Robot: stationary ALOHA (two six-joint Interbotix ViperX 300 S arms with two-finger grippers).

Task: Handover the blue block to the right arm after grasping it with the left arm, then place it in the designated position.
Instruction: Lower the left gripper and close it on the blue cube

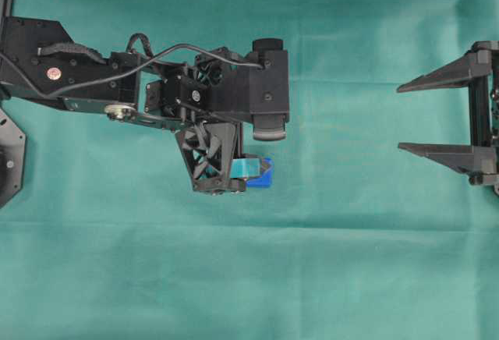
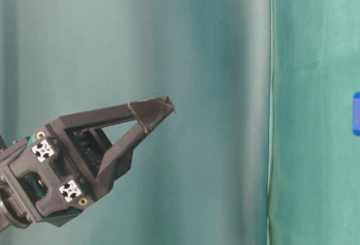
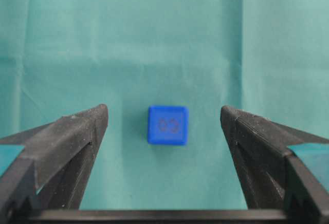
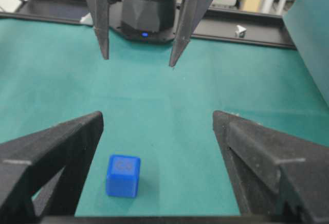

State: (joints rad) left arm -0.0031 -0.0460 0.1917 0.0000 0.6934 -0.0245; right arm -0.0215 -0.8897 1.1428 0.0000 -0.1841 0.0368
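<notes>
The blue block (image 3: 167, 125) lies on the green cloth, centred between the fingers of my open left gripper (image 3: 164, 113), which hovers above it without touching. From the right wrist view, the left gripper (image 4: 139, 60) hangs point-down with its teal-taped fingers (image 4: 103, 23) clear of the block (image 4: 123, 175). Overhead, the block (image 1: 266, 173) peeks out under a teal-taped finger (image 1: 250, 170). My right gripper (image 1: 398, 118) stands open and empty at the right edge, facing the block. My left gripper also shows in the table-level view (image 2: 162, 109). The designated position is out of view.
Green cloth (image 1: 351, 262) covers the whole table. The left arm's base (image 4: 146, 8) and a black frame rail (image 4: 247, 29) stand at the far side. A black mount (image 1: 8, 153) sits at the left edge. A green curtain (image 2: 169, 42) hangs behind.
</notes>
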